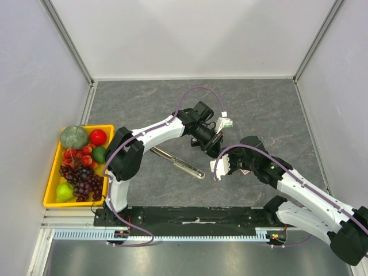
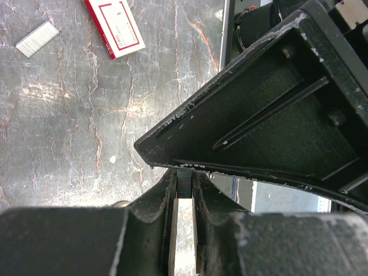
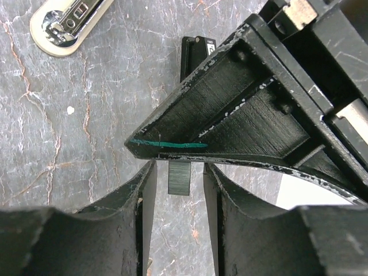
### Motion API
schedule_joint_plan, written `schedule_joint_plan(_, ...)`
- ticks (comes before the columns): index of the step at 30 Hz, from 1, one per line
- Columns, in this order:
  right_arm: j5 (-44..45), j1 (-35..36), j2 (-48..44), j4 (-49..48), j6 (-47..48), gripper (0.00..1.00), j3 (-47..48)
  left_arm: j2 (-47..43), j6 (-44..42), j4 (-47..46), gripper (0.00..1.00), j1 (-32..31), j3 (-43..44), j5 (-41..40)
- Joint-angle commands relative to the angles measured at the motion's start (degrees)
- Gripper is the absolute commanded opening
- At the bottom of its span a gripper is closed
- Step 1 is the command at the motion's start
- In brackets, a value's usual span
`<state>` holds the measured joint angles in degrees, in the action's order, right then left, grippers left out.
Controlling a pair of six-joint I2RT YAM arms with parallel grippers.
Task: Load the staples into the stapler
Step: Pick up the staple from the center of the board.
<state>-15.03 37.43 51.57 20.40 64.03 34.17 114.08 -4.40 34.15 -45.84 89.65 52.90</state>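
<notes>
Left wrist view: left fingers [image 2: 152, 210] were clamped on a grey staple strip [image 2: 184, 175]. The right fingers [image 3: 138, 207] stood apart either side of it. The stapler [image 1: 181, 164] lay on the bench [image 1: 259, 109].

Staples box [image 2: 115, 26], upper left of left wrist view: upper end cropped by top edge, print too small to read. Stapler [image 3: 66, 26], upper left of right wrist view: only one rounded end inside frame. Dark ridged piece [image 3: 179, 177], lower centre of same view: top hidden behind black finger, identity unclear. Right arm [image 1: 322, 201], top view: elbow cropped at lower right edge.
</notes>
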Motion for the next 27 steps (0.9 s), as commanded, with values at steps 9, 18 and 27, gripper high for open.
schedule_joint_plan(9, 1.5, 0.4, -1.9, -2.6, -0.7, 0.39, -0.9, 1.7, 2.5, -0.9, 0.20, 1.5, 2.0, 3.0)
schedule_joint_plan(18, 1.4, 1.2, -0.5, -2.8, -0.7, 0.38, -0.8, 2.0, 2.8, -1.2, 0.20, 1.5, 2.0, 3.8)
schedule_joint_plan(27, 3.2, 2.2, 0.9, -3.8, -0.8, 0.33, -1.0, 1.9, 3.1, -1.5, 0.20, 1.5, 1.8, 4.1)
